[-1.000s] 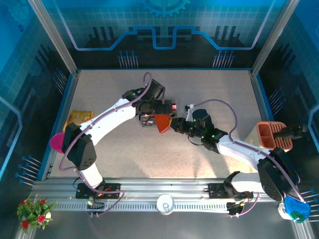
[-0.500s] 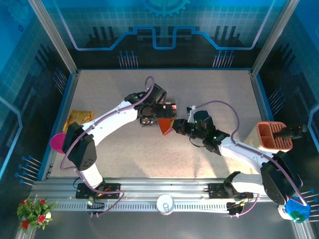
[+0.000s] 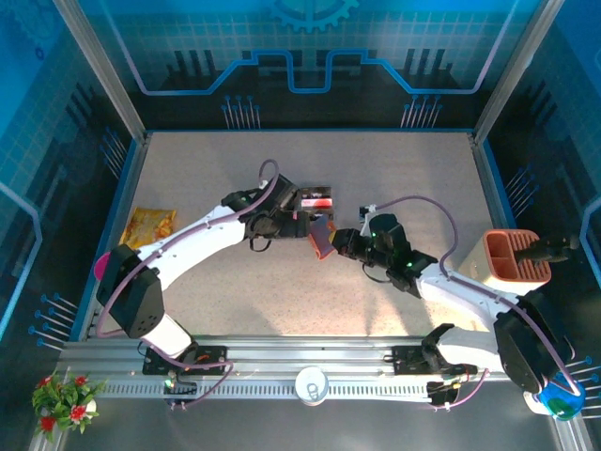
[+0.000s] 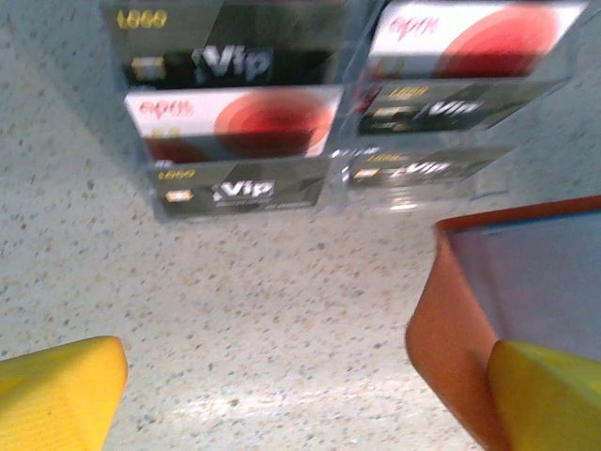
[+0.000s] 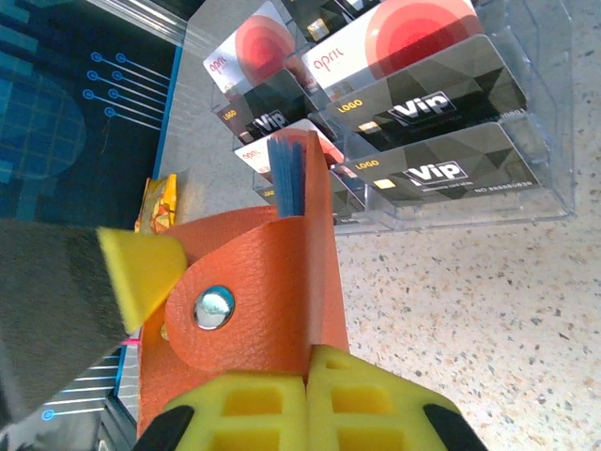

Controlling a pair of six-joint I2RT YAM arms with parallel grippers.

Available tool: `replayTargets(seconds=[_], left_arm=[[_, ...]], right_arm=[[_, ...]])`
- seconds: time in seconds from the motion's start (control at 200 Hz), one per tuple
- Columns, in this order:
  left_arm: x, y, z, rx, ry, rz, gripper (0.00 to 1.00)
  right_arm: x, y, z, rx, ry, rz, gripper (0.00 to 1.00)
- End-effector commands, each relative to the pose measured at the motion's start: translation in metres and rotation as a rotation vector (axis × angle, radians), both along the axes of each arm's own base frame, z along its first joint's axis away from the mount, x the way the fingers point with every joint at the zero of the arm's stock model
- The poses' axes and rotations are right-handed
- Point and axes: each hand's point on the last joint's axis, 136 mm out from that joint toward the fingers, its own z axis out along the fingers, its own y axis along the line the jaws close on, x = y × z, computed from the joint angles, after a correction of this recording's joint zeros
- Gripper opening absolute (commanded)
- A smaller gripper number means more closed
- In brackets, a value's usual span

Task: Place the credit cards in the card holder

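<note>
- Top view: bright, even overhead light on the counter (image 3: 216,282), soft shadows under the arms, walls dim blue.
- Left wrist view: blurred throughout; credit cards (image 4: 235,141) smeared.
- Right wrist view: sharp, well lit.

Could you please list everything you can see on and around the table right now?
credit cards: at least six, black or white-and-red, in the stand mid-table
stand: one, clear, mid-table
card holder: one, orange-red, in front of the cards
snack packet: one, yellow, table's left side
basket: one, orange, right edge
round item: one, pink, left edge, partly behind the arm
cup: one, white, front rail
flowers: one bunch, red and green, front left corner
table: one, speckled beige
left gripper: one, yellow pads, open beside the card holder
right gripper: one, yellow pads, shut on the card holder
</note>
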Motion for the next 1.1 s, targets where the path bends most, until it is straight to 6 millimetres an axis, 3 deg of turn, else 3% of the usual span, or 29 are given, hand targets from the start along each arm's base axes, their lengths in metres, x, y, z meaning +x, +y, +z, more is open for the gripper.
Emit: replayTargets(seconds=[0.0,0.19,0.64,0.885,1.096], left_arm=[[-0.014,0.016,-0.016,0.047,0.034,0.008,0.99],[-0.023,0.024,-0.036,0.085,0.067,-0.004,0.99],[-0.017,0.020,-0.033,0.124,0.038,-0.052,0.99],[-0.030,0.019,-0.038,0.169,0.059,-0.079,0.99],[-0.045,0.022,-0.057,0.203,0.101,-0.074,0.99]], right_arm=[[0.005,-0.007,0.013,0.041,-0.032,-0.045,0.00],[0.001,-0.003,0.011,0.076,-0.022,-0.045,0.00],[-0.014,0.029,-0.004,0.067,-0.015,-0.052,0.00],[-0.027,0.039,-0.019,0.033,-0.010,-0.091,0.00],[-0.035,0.040,-0.039,0.010,0.013,-0.142,0.00]])
